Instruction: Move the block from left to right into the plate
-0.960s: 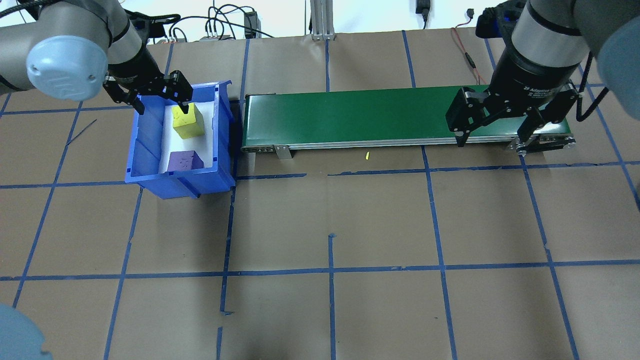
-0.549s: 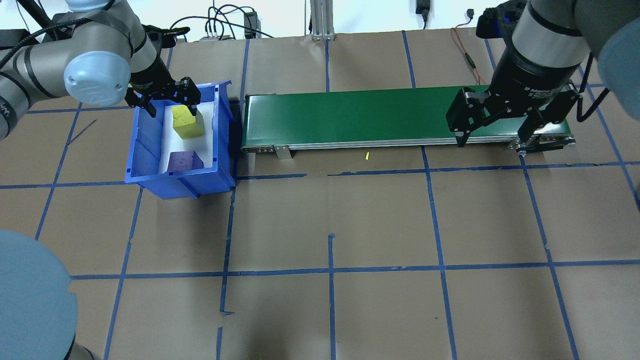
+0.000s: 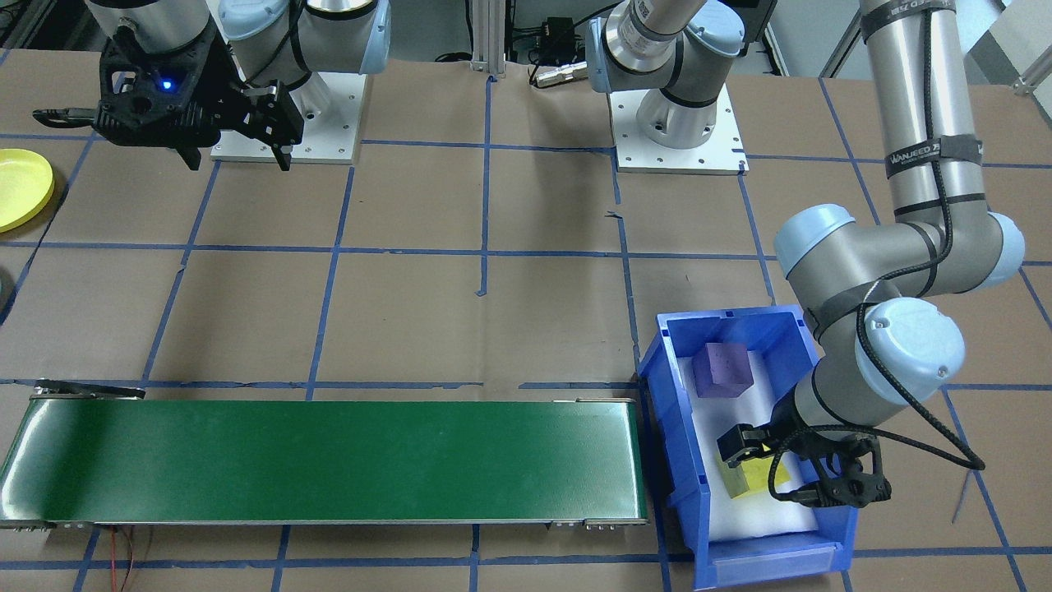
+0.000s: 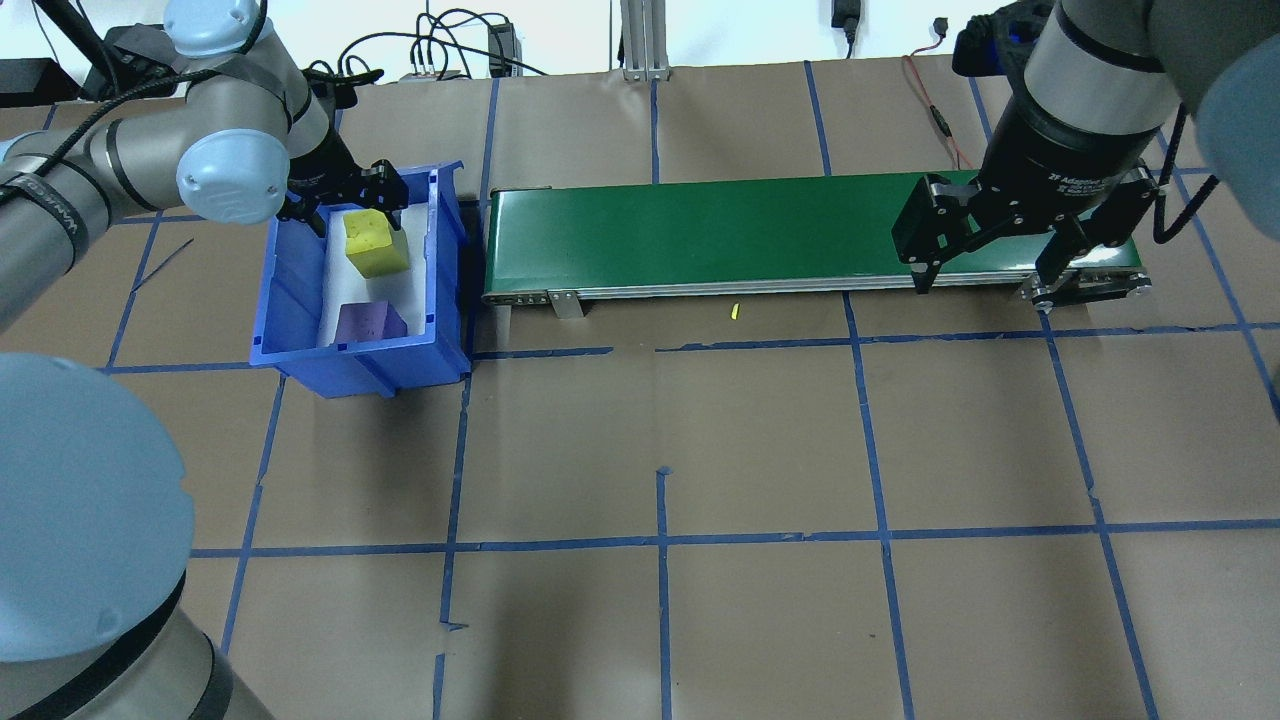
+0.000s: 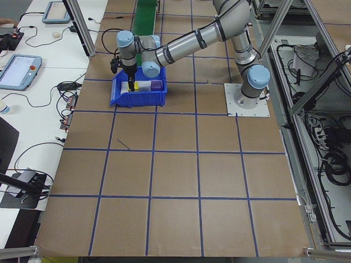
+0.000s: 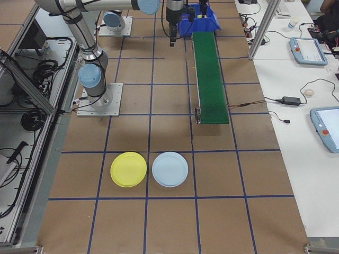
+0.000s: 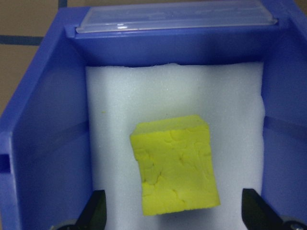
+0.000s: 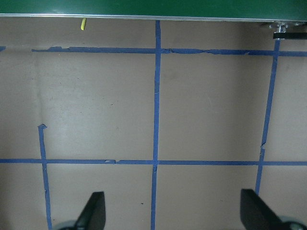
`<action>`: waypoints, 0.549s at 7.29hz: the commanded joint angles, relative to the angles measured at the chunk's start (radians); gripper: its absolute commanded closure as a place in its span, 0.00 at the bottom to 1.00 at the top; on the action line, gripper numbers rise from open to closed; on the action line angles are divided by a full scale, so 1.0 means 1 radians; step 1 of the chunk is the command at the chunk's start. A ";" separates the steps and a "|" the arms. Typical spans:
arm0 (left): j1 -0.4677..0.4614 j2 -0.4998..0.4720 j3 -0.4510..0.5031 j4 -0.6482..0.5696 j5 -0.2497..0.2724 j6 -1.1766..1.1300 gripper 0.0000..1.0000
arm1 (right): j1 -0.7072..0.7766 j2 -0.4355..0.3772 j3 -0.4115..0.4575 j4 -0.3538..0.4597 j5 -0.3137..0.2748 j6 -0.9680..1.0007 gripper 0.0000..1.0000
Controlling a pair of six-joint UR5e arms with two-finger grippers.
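Jaws of the left gripper (image 7: 172, 213) stand wide apart, one fingertip low on each side of the yellow block (image 7: 176, 165), with clear white foam showing between pads and block faces; nothing is held yet. The block lies slightly skewed on the foam liner inside the blue bin (image 4: 300, 340), at the end away from the purple block (image 4: 368, 322), which sits well apart from it. In the overhead view the left gripper (image 4: 350, 195) is down inside the bin just over the yellow block.

To do the grasp well, the wrist probably wants a small twist so the pads meet the block's flat faces squarely instead of its corners, and a little more descent so they close around its middle. The bin walls are near both fingers, so the closing should be centred.

Beyond the bin lies the green conveyor (image 4: 760, 235), and over the bare table in front of it the right gripper (image 4: 1000, 250) hangs with fingers spread and empty. The yellow plate (image 6: 128, 169) waits on the table beside a pale blue plate (image 6: 170, 169), well away from the bin.
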 commanded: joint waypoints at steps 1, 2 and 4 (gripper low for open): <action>0.001 -0.029 -0.003 0.044 -0.001 -0.003 0.02 | 0.000 0.000 0.000 0.000 0.000 0.000 0.00; 0.001 -0.057 -0.005 0.049 0.001 -0.003 0.21 | 0.000 0.000 0.000 0.000 0.000 0.000 0.00; 0.001 -0.040 -0.013 0.047 -0.004 0.011 0.74 | 0.000 0.000 0.000 0.000 0.000 0.000 0.00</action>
